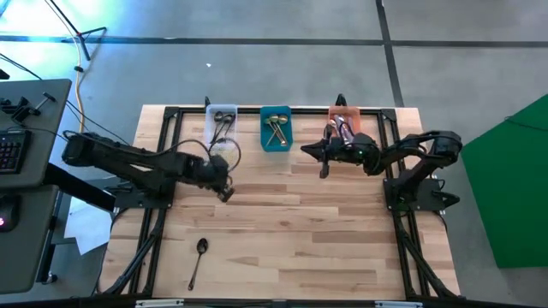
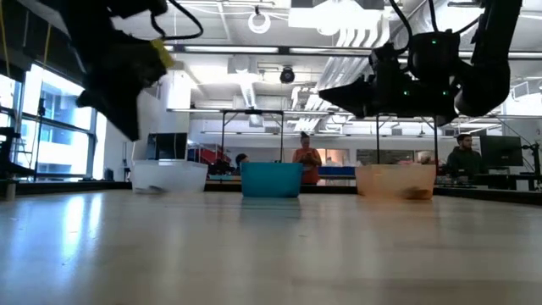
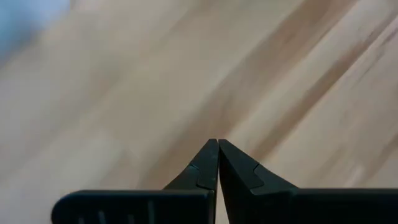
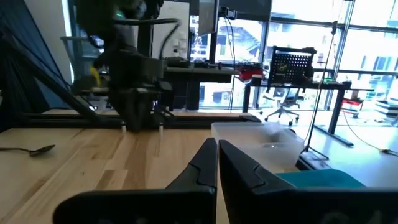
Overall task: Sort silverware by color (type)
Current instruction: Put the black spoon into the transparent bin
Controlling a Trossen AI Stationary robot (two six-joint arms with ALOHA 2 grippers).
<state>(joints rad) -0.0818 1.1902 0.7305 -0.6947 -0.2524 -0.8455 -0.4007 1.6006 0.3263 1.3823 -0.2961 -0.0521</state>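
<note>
Sorting nearly done: we see one black spoon point(image 1: 199, 250) left on the desk point(image 1: 300, 231), others in bins. Left gripper point(image 1: 226, 193) hovers with jaws shut, empty; right gripper point(image 1: 324, 162) too. We'd open before descending, pinch mid-handle.

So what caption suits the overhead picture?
One dark spoon left on the table; both arms raised, tools shut.

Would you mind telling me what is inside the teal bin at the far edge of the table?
From above, the teal bin holds gold spoons, lying crossed; their exact count is unclear. In the low view its opaque wall hides the contents entirely.
</note>
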